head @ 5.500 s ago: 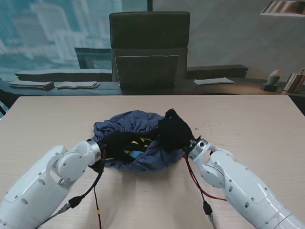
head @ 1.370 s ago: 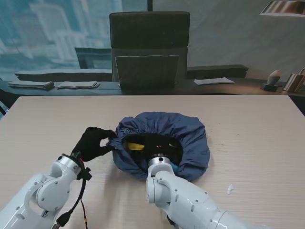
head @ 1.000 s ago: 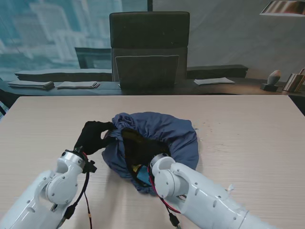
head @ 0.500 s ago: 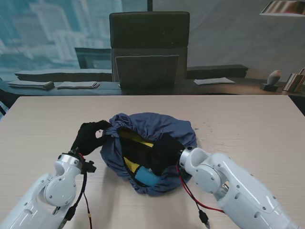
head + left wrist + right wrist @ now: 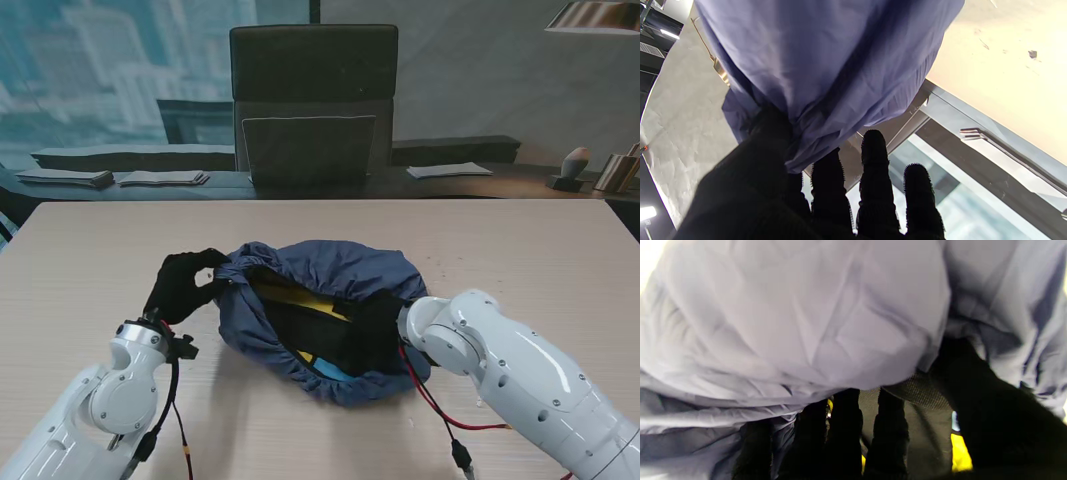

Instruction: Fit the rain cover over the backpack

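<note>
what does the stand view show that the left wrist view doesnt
Only the stand view shows the right robot hand reaching into the cover's opening, the yellow and black backpack inside, and the office chair behind the table.

Only the left wrist view shows the left robot hand up close, pinching bunched fabric between thumb and fingers.

Both show the blue rain cover with its edge held by the left robot hand.

The stand view is evenly lit and sharp, soft shadow being cast on the table (image 5: pixel 560 250) beside the cover (image 5: pixel 330 270), while the right wrist view is blurred and washed out at its corners, and glare is seen on the left wrist view's tabletop.
</note>
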`<move>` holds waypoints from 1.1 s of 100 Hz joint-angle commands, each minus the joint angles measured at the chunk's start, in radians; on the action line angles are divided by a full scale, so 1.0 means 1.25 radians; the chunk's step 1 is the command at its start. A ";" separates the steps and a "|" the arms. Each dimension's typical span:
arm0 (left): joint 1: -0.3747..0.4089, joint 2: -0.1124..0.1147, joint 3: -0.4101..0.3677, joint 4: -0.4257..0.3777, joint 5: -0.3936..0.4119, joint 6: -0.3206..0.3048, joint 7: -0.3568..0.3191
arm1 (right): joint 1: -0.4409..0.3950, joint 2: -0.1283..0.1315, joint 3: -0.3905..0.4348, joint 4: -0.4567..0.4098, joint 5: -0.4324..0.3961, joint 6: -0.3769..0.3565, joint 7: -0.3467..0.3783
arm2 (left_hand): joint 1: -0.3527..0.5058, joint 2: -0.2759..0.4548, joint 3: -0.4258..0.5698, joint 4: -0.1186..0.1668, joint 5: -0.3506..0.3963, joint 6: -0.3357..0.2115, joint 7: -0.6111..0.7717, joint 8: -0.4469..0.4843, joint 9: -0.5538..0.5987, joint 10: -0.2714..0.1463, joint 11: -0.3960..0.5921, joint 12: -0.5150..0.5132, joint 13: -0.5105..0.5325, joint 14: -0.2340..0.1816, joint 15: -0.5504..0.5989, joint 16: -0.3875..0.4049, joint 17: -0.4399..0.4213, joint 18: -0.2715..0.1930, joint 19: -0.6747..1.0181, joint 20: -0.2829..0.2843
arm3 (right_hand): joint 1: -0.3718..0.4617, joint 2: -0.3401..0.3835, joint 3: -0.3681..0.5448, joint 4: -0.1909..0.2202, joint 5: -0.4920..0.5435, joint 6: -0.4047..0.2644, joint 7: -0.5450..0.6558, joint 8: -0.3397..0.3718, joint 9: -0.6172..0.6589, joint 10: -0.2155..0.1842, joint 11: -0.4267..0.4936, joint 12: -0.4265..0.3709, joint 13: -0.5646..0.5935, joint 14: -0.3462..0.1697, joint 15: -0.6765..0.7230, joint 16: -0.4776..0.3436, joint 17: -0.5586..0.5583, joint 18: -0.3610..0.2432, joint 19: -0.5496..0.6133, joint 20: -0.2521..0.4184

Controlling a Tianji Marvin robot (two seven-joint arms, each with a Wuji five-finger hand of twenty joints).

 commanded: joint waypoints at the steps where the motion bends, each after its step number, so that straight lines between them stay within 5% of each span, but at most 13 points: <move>1: 0.009 -0.006 -0.008 -0.005 -0.006 0.001 -0.003 | -0.017 0.014 0.021 0.004 -0.049 -0.043 -0.006 | 0.051 0.036 0.035 0.015 0.049 -0.091 0.068 0.031 0.011 0.001 0.007 0.001 0.015 0.002 0.024 0.019 -0.008 0.006 0.034 0.014 | -0.024 -0.022 -0.016 0.011 0.099 -0.007 0.065 0.046 0.086 0.041 0.072 0.031 0.053 0.002 0.032 0.011 -0.005 0.023 -0.005 0.033; 7: 0.011 -0.005 -0.010 -0.004 0.006 0.003 0.001 | -0.028 0.012 0.044 0.002 -0.100 -0.074 -0.034 | 0.050 0.037 0.035 0.014 0.049 -0.092 0.068 0.030 0.010 0.000 0.006 0.000 0.017 0.002 0.025 0.019 -0.007 0.007 0.034 0.014 | -0.030 -0.037 0.008 0.002 0.151 -0.025 0.070 0.056 0.203 0.040 0.142 0.063 0.146 0.013 0.085 0.031 0.007 0.038 0.066 0.043; 12: 0.011 -0.004 -0.012 -0.004 0.014 0.004 0.005 | -0.035 0.009 0.059 0.003 -0.128 -0.087 -0.071 | 0.050 0.038 0.035 0.014 0.048 -0.092 0.069 0.031 0.010 0.000 0.007 0.001 0.017 0.001 0.024 0.019 -0.007 0.007 0.034 0.014 | -0.032 -0.043 0.032 -0.007 0.219 -0.020 0.085 0.064 0.298 0.044 0.185 0.102 0.230 0.019 0.127 0.049 0.007 0.045 0.187 -0.044; 19: 0.011 -0.005 -0.013 -0.003 0.022 0.006 0.014 | -0.049 0.006 0.081 0.002 -0.203 -0.097 -0.140 | 0.051 0.038 0.035 0.014 0.045 -0.091 0.071 0.032 0.008 -0.001 0.008 0.003 0.016 0.001 0.024 0.019 -0.007 0.007 0.034 0.014 | -0.009 -0.064 0.032 -0.099 0.291 -0.024 0.165 -0.023 0.392 0.043 0.231 0.131 0.317 0.022 0.187 0.070 0.015 0.056 0.306 -0.078; 26: 0.014 -0.006 -0.017 -0.001 0.030 0.008 0.026 | -0.067 0.004 0.110 -0.005 -0.280 -0.099 -0.205 | 0.052 0.040 0.034 0.013 0.042 -0.090 0.074 0.033 0.004 0.000 0.008 0.005 0.017 0.002 0.026 0.020 -0.007 0.007 0.034 0.014 | -0.024 -0.065 0.028 -0.124 0.336 -0.034 0.225 -0.057 0.438 0.038 0.262 0.152 0.368 0.026 0.230 0.083 0.036 0.067 0.344 -0.064; 37: 0.020 -0.011 -0.024 -0.003 0.036 0.010 0.053 | -0.110 -0.001 0.162 -0.027 -0.351 -0.055 -0.277 | 0.055 0.040 0.032 0.014 0.041 -0.086 0.077 0.033 0.003 0.001 0.010 0.007 0.018 0.004 0.027 0.020 -0.003 0.008 0.035 0.015 | -0.083 0.068 -0.130 0.007 0.384 -0.007 0.133 0.042 0.325 0.042 0.042 0.065 0.234 0.043 0.142 0.054 0.003 0.072 0.261 -0.115; 47: 0.026 -0.012 -0.030 -0.005 0.044 0.012 0.064 | -0.137 -0.003 0.204 -0.052 -0.417 -0.017 -0.304 | 0.056 0.040 0.030 0.014 0.041 -0.086 0.079 0.031 0.002 0.002 0.010 0.006 0.018 0.003 0.028 0.020 -0.003 0.008 0.035 0.015 | -0.135 0.127 -0.276 0.056 0.421 0.043 0.073 0.058 0.142 0.033 -0.127 -0.047 0.065 0.029 0.031 0.008 -0.006 0.065 0.135 -0.186; 73: 0.031 -0.013 -0.037 -0.008 0.063 0.012 0.085 | -0.145 -0.005 0.243 -0.045 -0.439 0.019 -0.406 | 0.059 0.045 0.024 0.016 0.035 -0.084 0.081 0.028 -0.003 0.003 0.012 0.007 0.022 0.006 0.031 0.021 -0.001 0.009 0.035 0.015 | -0.149 0.144 -0.259 0.065 0.205 -0.003 -0.032 0.027 -0.231 -0.069 -0.140 -0.051 -0.104 -0.033 -0.055 -0.041 -0.014 0.027 0.005 -0.093; 87: 0.029 -0.013 -0.037 -0.006 0.068 0.008 0.091 | -0.140 -0.009 0.241 -0.018 -0.400 0.035 -0.493 | 0.062 0.047 0.018 0.017 0.031 -0.085 0.082 0.026 -0.007 0.005 0.014 0.006 0.024 0.008 0.033 0.022 0.002 0.009 0.037 0.016 | -0.060 0.106 -0.210 0.059 -0.022 -0.093 -0.032 0.035 -0.263 -0.052 -0.084 -0.038 -0.081 -0.012 -0.037 -0.034 -0.004 0.036 0.023 -0.050; 99: 0.026 -0.012 -0.041 -0.002 0.074 0.007 0.093 | -0.126 -0.006 0.236 -0.008 -0.404 0.023 -0.489 | 0.066 0.049 0.012 0.019 0.029 -0.086 0.083 0.024 -0.008 0.007 0.014 0.003 0.027 0.008 0.034 0.022 0.005 0.009 0.040 0.018 | -0.019 -0.043 0.033 0.015 0.044 -0.104 0.047 0.029 -0.252 -0.049 -0.083 -0.038 -0.073 -0.009 -0.040 -0.033 -0.003 0.047 0.063 -0.074; 105: 0.021 -0.013 -0.043 0.003 0.068 0.005 0.091 | -0.120 -0.002 0.237 -0.008 -0.432 0.016 -0.465 | 0.068 0.050 0.010 0.020 0.028 -0.083 0.083 0.023 -0.012 0.010 0.015 0.002 0.028 0.011 0.035 0.022 0.005 0.010 0.041 0.018 | 0.008 -0.126 0.121 -0.015 0.172 -0.104 0.130 0.076 -0.273 -0.068 -0.072 -0.035 -0.086 -0.016 -0.042 -0.035 -0.004 0.044 0.059 -0.098; 108: 0.018 -0.013 -0.043 0.006 0.066 0.004 0.090 | -0.112 0.000 0.231 0.004 -0.443 0.020 -0.477 | 0.069 0.051 0.008 0.020 0.028 -0.081 0.084 0.022 -0.013 0.011 0.017 0.002 0.029 0.011 0.036 0.022 0.005 0.010 0.041 0.019 | 0.042 -0.194 0.137 -0.142 0.250 -0.137 0.254 0.010 -0.252 -0.075 -0.063 -0.031 -0.077 -0.016 -0.035 -0.031 -0.004 0.048 0.081 -0.099; 110: 0.015 -0.013 -0.044 0.007 0.066 0.003 0.091 | -0.105 0.002 0.226 0.014 -0.448 0.023 -0.493 | 0.070 0.051 0.007 0.021 0.027 -0.080 0.084 0.022 -0.012 0.012 0.018 0.002 0.029 0.012 0.036 0.023 0.006 0.010 0.041 0.019 | 0.060 -0.225 0.142 -0.178 0.309 -0.155 0.330 -0.023 -0.235 -0.081 -0.060 -0.030 -0.070 -0.018 -0.031 -0.029 -0.003 0.050 0.091 -0.101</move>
